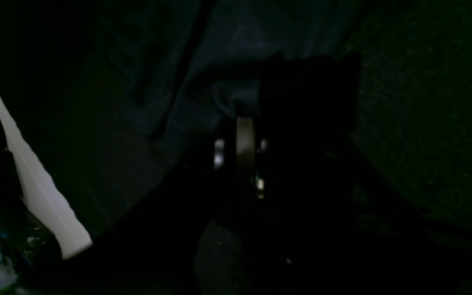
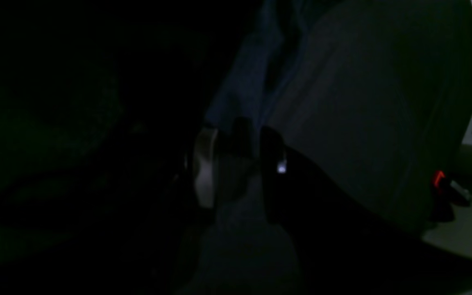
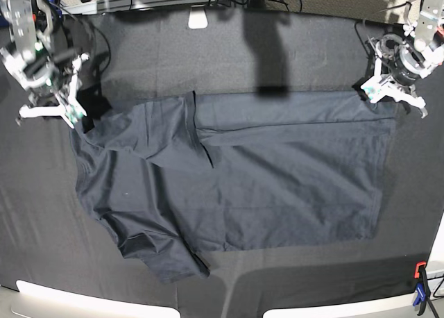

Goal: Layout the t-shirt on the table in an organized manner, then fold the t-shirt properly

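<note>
We see the t-shirt (image 3: pixel 277 186) spread over the middle of the desk (image 3: pixel 208 61), which is covered in matte black cloth. Its straight hem edge lies toward the base view's right edge of the desk, and its far edge runs roughly parallel to the far edge of the desk. On the base view's left, part of the shirt is folded over itself, with a sleeve (image 3: pixel 163 252) pointing toward the near edge.

Our left claw (image 3: pixel 369 92) sits at the shirt's far corner on the base view's right; its jaws are pressed together on the t-shirt fabric, which the left wrist view shows bunched at the tips (image 1: pixel 240 110). Our right claw (image 3: pixel 75 113) is at the shirt's far corner on the base view's left; in the right wrist view its jaws stand partly apart with blue-grey fabric (image 2: pixel 244 90) between them, but the picture is too dark for us to tell whether it grips the cloth.

A red and blue clamp (image 3: pixel 420 287) stands at the near corner on the base view's right. We can read no brand, label or writing; a tiny pale speck on the shirt is illegible.
</note>
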Robot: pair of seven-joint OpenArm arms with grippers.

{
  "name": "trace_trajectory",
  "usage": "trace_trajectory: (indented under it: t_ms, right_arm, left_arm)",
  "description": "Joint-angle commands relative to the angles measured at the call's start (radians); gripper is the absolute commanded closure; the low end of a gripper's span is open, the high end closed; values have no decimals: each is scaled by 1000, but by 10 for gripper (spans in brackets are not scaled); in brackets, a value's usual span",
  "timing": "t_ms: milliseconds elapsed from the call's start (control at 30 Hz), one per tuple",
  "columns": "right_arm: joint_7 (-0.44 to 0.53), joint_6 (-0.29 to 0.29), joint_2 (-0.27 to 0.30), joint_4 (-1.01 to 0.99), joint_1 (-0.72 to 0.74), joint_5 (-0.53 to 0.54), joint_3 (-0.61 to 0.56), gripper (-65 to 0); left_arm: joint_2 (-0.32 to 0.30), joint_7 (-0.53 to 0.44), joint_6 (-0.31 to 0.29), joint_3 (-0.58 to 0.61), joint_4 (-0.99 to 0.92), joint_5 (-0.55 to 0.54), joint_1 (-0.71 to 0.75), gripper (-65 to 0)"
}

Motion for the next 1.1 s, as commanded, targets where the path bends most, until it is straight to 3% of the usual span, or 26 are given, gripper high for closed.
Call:
trace_trajectory:
  t_ms: [0,67,200,433,567,633,767,967,1067]
  right_arm:
    - [14,-6,17,-5,22,-8,-8,-171]
    - [8,23,18,-46,59,-9,-47,-177]
    - [-54,27,17,-133,143,-27,-124,-249]
    - [-83,27,17,-209,217,-27,-164,-245]
    - [-74,0,17,-209,217,-27,-164,-75]
    - [-74,-27,18,-208,217,-27,-164,0]
    - [-79,-33,28,-190,199,-27,-157,0]
    - [-78,-34,140,-112,68,18,-130,0]
    - [-79,-33,169,-69,-9,64,-66,0]
  left_arm:
    - [-17,-13,16,-9,12,2,-8,0]
    - [-17,-12,16,-9,12,2,-7,0]
    - [-16,-12,19,-9,12,2,-7,0]
    - [-17,-12,19,-9,12,2,-7,0]
    - [-16,-20,20,-9,12,-2,-7,0]
    - [-17,-20,59,-9,12,-47,-7,0]
    - [-18,-15,90,-11,15,-116,3,0]
    - [-69,-15,91,-13,88,-143,121,0]
    - [-104,13,90,-24,137,-167,189,0]
